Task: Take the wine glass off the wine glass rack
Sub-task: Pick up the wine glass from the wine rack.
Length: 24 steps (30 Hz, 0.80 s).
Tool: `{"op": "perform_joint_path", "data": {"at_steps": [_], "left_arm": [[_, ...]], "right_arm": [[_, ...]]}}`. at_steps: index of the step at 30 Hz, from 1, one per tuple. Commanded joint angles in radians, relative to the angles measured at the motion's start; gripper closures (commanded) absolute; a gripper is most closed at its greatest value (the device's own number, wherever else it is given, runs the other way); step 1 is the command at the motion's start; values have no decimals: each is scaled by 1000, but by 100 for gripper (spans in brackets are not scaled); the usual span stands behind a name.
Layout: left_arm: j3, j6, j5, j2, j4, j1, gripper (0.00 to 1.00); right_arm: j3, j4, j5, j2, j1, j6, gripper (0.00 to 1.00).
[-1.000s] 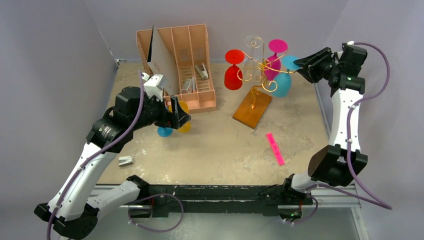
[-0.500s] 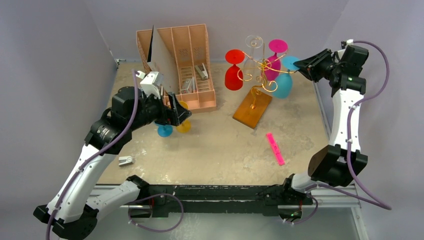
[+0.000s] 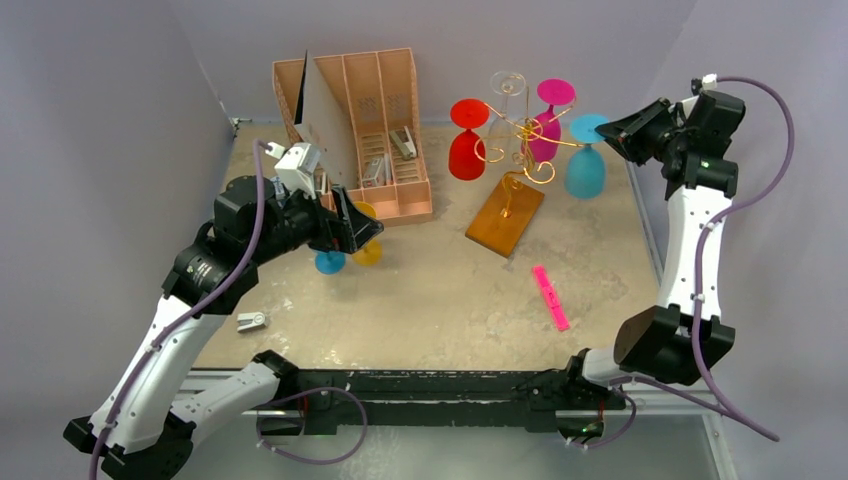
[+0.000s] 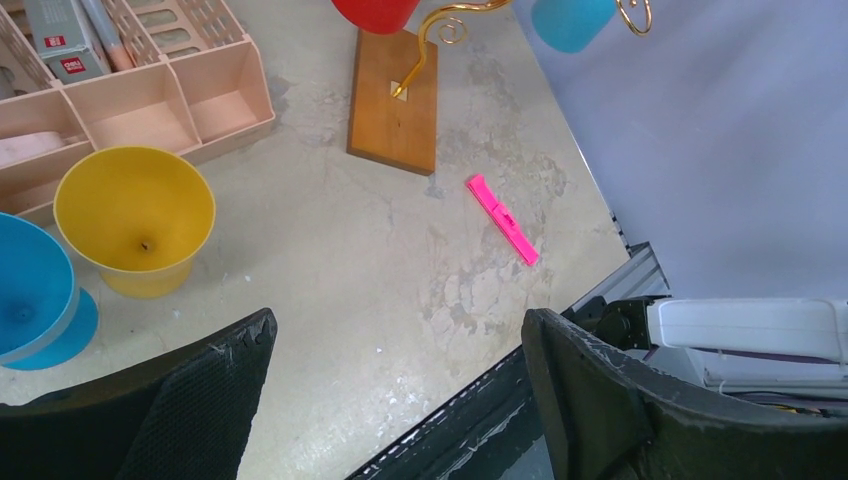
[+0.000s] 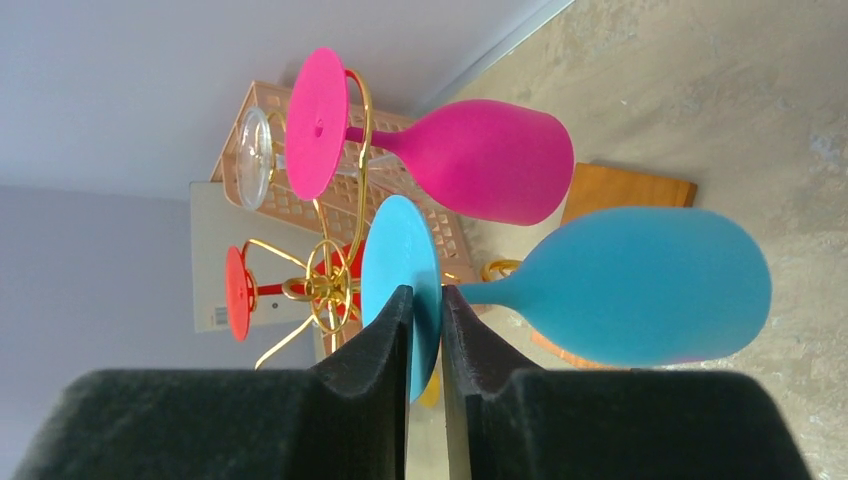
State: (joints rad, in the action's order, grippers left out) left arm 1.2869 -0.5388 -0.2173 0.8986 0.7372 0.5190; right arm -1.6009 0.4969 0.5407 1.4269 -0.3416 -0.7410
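The wine glass rack (image 3: 515, 140), curly gold wire on a wooden base (image 3: 505, 215), stands at the back of the table. A red glass (image 3: 467, 140), a clear one (image 3: 508, 92) and a magenta one (image 3: 548, 118) hang from it upside down. A light blue wine glass (image 3: 585, 165) hangs upside down just right of the wire arms. My right gripper (image 3: 606, 128) is shut on the glass's round foot (image 5: 400, 265), with the bowl (image 5: 640, 285) pointing away from the gripper. My left gripper (image 4: 398, 322) is open above bare table with nothing between its jaws.
A yellow glass (image 4: 135, 215) and a blue glass (image 4: 30, 295) stand on the table beside my left gripper. A pink-tan file organiser (image 3: 365, 130) stands at the back left. A pink marker (image 3: 550, 297) lies front right, and a small grey clip (image 3: 251, 321) front left.
My right gripper has shut on the blue glass's foot and moved it right, away from the rack's arms. The left arm has drawn back slightly, still open.
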Motion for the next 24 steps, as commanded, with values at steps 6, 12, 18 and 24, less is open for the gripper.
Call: {"op": "perform_joint_path", "data": {"at_steps": [6, 12, 18, 24], "left_arm": [[17, -24, -45, 6, -46, -4, 9], [17, -24, -47, -2, -36, -4, 8], [17, -27, -46, -14, -30, -4, 8], [19, -15, -64, -18, -22, -5, 8]], "right_arm": [[54, -70, 80, -48, -5, -93, 95], [109, -164, 85, -88, -4, -189, 100], [116, -158, 60, -111, -4, -200, 100], [116, -140, 50, -124, -4, -194, 100]]}}
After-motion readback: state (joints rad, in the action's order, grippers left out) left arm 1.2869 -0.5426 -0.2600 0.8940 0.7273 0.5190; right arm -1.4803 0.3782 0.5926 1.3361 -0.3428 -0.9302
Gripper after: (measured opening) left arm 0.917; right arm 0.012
